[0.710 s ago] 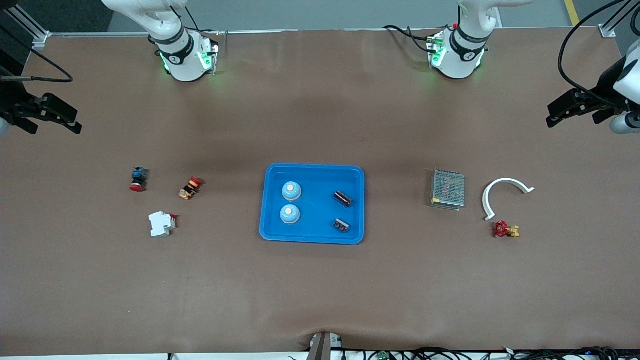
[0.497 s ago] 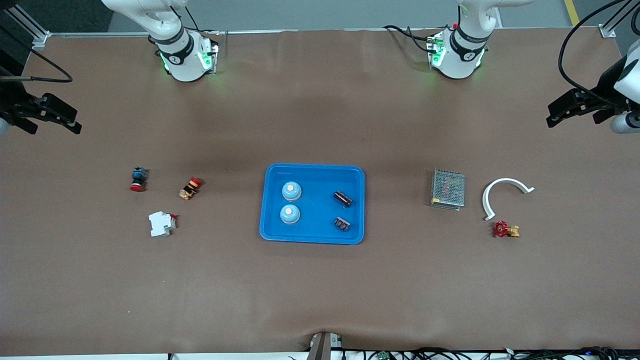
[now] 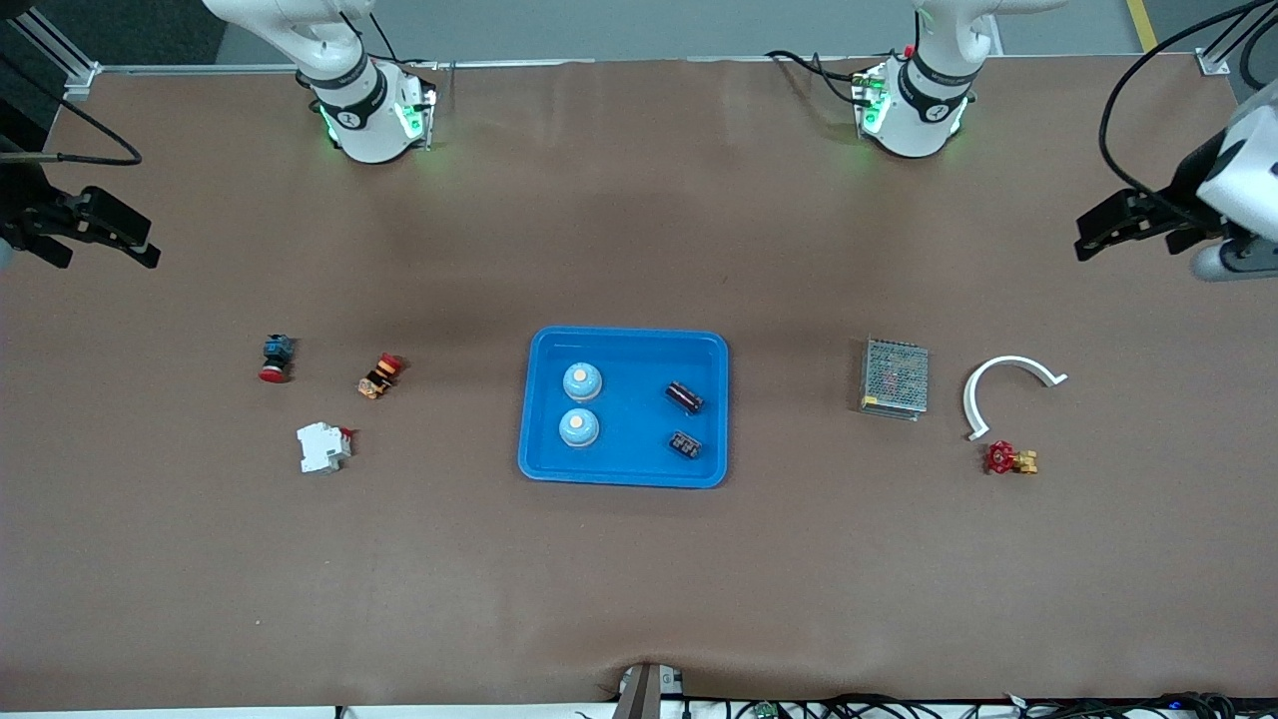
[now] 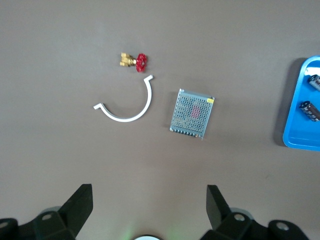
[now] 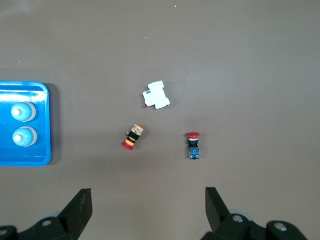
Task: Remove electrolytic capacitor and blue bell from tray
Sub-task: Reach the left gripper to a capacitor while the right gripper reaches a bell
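Two light-blue dome bells [image 3: 582, 380] [image 3: 579, 427] and two dark capacitors [image 3: 684, 396] [image 3: 684, 445] lie in the blue tray [image 3: 629, 464] at the table's middle. The bells sit toward the right arm's end of the tray, the capacitors toward the left arm's end. My left gripper [image 3: 1093, 235] hangs open and empty over the left arm's end of the table. My right gripper [image 3: 148, 245] hangs open and empty over the right arm's end. The left wrist view shows its open gripper [image 4: 149, 200], the tray [image 4: 295, 120] and a capacitor [image 4: 310, 110]. The right wrist view shows its open gripper [image 5: 148, 200], the tray [image 5: 20, 152] and a bell [image 5: 22, 112].
Toward the right arm's end lie a red-capped button [image 3: 275, 358], an orange-and-black button [image 3: 379, 375] and a white breaker [image 3: 323, 446]. Toward the left arm's end lie a metal mesh box [image 3: 895, 377], a white curved piece [image 3: 1008, 384] and a red-handled valve [image 3: 1010, 459].
The left arm has swung slightly toward the table's middle. The capacitor nearer the camera has shifted a little in the tray. The right arm has barely moved.
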Tool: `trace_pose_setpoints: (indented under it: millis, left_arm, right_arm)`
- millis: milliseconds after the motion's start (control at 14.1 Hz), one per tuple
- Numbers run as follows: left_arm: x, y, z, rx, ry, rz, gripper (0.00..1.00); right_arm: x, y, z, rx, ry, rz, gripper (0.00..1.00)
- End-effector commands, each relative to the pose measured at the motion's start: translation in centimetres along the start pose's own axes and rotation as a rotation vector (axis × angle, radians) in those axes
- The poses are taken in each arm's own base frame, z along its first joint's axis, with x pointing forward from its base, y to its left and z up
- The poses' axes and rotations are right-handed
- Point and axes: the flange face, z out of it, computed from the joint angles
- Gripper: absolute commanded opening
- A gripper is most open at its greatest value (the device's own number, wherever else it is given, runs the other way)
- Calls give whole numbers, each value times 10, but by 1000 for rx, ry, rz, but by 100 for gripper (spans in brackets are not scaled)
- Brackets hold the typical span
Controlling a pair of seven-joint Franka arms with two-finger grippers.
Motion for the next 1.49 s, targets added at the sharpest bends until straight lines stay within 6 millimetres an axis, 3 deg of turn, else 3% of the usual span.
trace_pose_setpoints:
  millis: [0,213,568,923,995,1066,1279,1421]
  left_arm:
    - [3,43,29,9,-48,-71,100]
    - [10,95,58,11,-67,-110,100]
    - [24,175,134,-22,-59,-231,100]
    - [25,270,220,-91,-33,-443,100]
    - [25,284,234,-107,-30,-484,100]
    - [23,299,250,-121,-33,-530,100]
    - [26,328,286,-177,-18,-643,96]
    - [25,349,314,-212,-20,-710,94]
  right_arm:
    - [-3,-3,-6,-4,14,-11,100]
    - [4,-21,-19,-6,43,-47,100]
    - [9,-95,-20,15,65,-166,100]
    - [-5,-195,-15,17,105,-350,100]
    - [-6,-210,-9,18,108,-376,100]
    - [1,-224,10,9,86,-398,100]
    - [5,-256,47,-83,52,-467,100]
    - [20,-286,104,-147,18,-523,100]
